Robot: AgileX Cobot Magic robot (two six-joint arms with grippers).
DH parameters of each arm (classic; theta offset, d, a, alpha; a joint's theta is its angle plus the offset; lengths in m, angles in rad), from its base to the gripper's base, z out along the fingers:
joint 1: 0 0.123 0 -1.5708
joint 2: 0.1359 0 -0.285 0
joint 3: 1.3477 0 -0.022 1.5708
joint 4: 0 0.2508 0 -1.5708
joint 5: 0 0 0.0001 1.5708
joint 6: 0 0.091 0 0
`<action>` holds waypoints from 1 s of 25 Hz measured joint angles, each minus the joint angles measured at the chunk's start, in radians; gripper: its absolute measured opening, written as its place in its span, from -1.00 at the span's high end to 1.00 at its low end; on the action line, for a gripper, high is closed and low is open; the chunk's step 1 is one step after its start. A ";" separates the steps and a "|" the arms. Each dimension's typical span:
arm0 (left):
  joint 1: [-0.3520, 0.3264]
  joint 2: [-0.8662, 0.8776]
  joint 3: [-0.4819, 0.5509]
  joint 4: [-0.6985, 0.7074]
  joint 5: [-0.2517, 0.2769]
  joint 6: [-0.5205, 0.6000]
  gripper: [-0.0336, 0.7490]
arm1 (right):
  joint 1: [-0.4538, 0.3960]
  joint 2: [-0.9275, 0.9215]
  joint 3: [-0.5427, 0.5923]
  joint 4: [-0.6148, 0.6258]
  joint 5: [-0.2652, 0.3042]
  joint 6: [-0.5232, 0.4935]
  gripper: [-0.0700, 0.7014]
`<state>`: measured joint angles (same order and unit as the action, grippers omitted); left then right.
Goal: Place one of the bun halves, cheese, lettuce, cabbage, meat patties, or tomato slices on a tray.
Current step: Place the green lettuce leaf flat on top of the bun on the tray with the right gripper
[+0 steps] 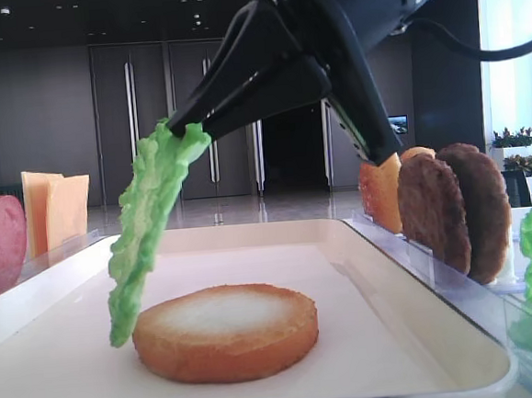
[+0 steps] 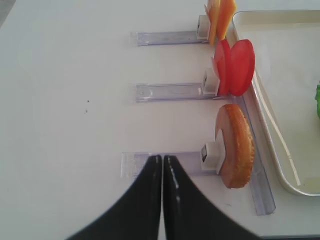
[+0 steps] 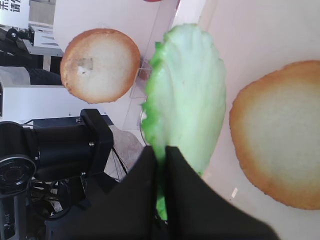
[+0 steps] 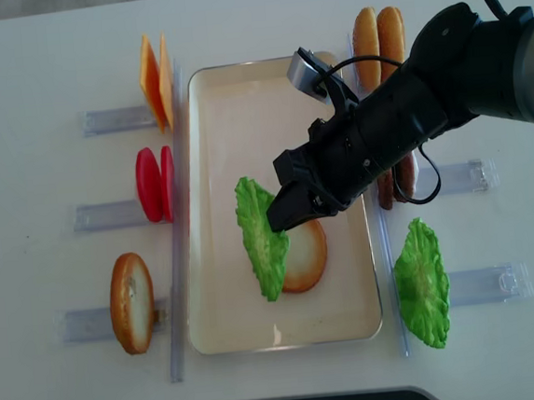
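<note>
My right gripper (image 4: 276,220) is shut on the top edge of a green ruffled lettuce (image 4: 261,238) leaf. The leaf hangs down over the cream tray (image 4: 213,120), its lower tip just left of a bun half (image 4: 307,255) that lies pale face up on the tray. The wrist view shows the lettuce (image 3: 187,90) pinched between the black fingers, with the bun half (image 3: 280,135) to its right. My left gripper (image 2: 162,159) is shut and empty over the table, beside a bun half (image 2: 235,145) standing in a clear rack. No cabbage is in view.
Left racks hold cheese (image 4: 154,79), tomato slices (image 4: 155,184) and the standing bun (image 4: 130,289). Right racks hold two buns (image 4: 377,45), meat patties (image 1: 456,207) partly behind my arm, and another green leaf (image 4: 422,285).
</note>
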<state>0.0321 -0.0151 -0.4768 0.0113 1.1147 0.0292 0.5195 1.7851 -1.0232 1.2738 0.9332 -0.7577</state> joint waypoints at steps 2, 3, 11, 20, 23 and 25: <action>0.000 0.000 0.000 0.000 0.000 0.000 0.91 | -0.003 0.000 0.005 0.000 0.000 -0.005 0.79; 0.000 0.000 0.000 0.000 0.000 0.000 0.91 | -0.006 0.000 0.008 0.000 0.000 -0.013 0.79; 0.000 0.000 0.000 -0.001 0.000 0.000 0.91 | -0.030 0.002 0.019 0.000 0.001 -0.037 0.79; 0.000 0.000 0.000 -0.001 0.000 0.000 0.91 | -0.031 0.002 0.019 0.000 0.004 -0.044 0.79; 0.000 0.000 0.000 -0.001 0.000 0.000 0.91 | -0.031 0.002 0.019 -0.001 0.010 -0.044 0.79; 0.000 0.000 0.000 -0.001 0.000 0.000 0.91 | -0.031 0.002 0.019 -0.001 0.012 -0.044 0.79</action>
<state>0.0321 -0.0151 -0.4768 0.0108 1.1147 0.0292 0.4888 1.7868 -1.0039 1.2729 0.9456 -0.8018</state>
